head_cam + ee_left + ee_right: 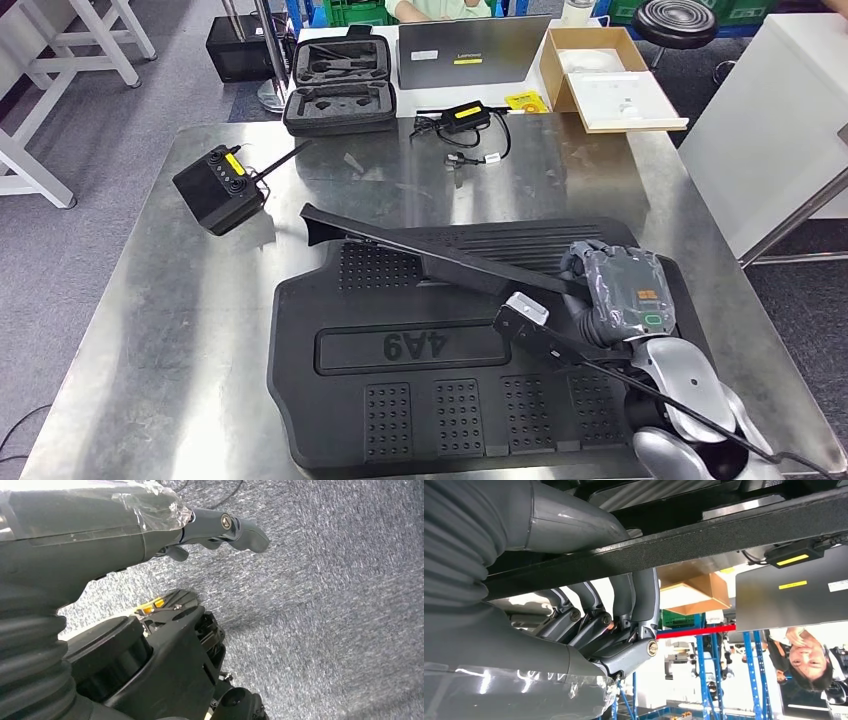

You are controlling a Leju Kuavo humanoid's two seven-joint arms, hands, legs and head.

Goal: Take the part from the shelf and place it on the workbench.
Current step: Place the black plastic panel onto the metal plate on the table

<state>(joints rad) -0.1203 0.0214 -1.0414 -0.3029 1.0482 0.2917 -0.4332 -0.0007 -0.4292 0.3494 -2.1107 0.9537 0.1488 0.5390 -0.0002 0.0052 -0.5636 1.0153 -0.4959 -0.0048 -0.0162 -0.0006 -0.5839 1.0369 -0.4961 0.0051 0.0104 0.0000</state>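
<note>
The part, a large black moulded panel (pixel 400 350) marked 6A4, lies flat on the steel workbench (pixel 150 330) in the head view. A long black bar (pixel 420 250) slants across the panel's far edge, its left end raised. My right hand (pixel 620 290), wrapped in clear film, grips the bar's right end. The right wrist view shows the fingers (pixel 644 605) curled around that black bar (pixel 724 535). In the left wrist view my left hand (pixel 220 527) hangs over grey carpet, thumb stretched out, holding nothing.
At the bench's back left stands a black box with an antenna (pixel 220 188). Beyond it are an open black case (pixel 340 85), a laptop (pixel 472 50), a charger with cable (pixel 465 118) and a cardboard box (pixel 605 75). A white cabinet (pixel 780 110) stands right. A person (pixel 809 655) sits beyond the bench.
</note>
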